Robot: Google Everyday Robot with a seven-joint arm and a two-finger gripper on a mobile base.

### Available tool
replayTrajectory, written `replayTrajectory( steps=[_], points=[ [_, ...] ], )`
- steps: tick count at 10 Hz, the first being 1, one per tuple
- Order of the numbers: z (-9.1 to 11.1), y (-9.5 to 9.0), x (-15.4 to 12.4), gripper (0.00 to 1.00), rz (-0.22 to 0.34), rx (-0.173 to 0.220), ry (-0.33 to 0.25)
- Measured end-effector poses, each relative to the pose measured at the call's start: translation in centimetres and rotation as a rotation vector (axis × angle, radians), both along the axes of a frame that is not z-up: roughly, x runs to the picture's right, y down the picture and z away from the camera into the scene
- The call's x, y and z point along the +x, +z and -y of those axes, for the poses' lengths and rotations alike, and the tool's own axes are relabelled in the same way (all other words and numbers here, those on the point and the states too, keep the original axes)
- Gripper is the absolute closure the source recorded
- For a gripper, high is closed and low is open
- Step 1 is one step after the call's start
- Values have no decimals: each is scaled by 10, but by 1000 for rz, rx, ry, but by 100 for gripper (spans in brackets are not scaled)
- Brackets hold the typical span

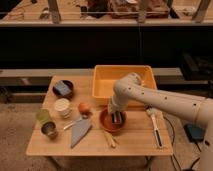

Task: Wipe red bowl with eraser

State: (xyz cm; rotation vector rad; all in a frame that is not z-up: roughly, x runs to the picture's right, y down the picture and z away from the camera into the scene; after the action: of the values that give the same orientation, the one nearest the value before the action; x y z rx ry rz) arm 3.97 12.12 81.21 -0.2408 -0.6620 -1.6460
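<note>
The red bowl [107,122] sits on the wooden table [135,142], in front of the yellow tub. My gripper [118,116] comes down from the white arm on the right and hovers over the bowl's right half. A small dark block, the eraser [119,118], shows at the fingertips over the bowl. The gripper hides part of the bowl's far rim.
A yellow-orange tub [122,80] stands behind the bowl. A white-handled tool [155,127] lies to the right. A dark purple bowl with a blue block [63,88], a white cup [62,106], an orange ball [84,107], green and metal cups [46,123] and a grey wedge [79,132] stand left.
</note>
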Motion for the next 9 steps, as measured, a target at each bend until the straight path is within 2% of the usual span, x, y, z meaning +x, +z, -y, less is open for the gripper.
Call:
replayTrajectory(
  steps=[5,9],
  points=[
    [-5,-12,-18,100,68,2,-15],
    [-18,-35,-28,100,115,14,-30]
  ],
)
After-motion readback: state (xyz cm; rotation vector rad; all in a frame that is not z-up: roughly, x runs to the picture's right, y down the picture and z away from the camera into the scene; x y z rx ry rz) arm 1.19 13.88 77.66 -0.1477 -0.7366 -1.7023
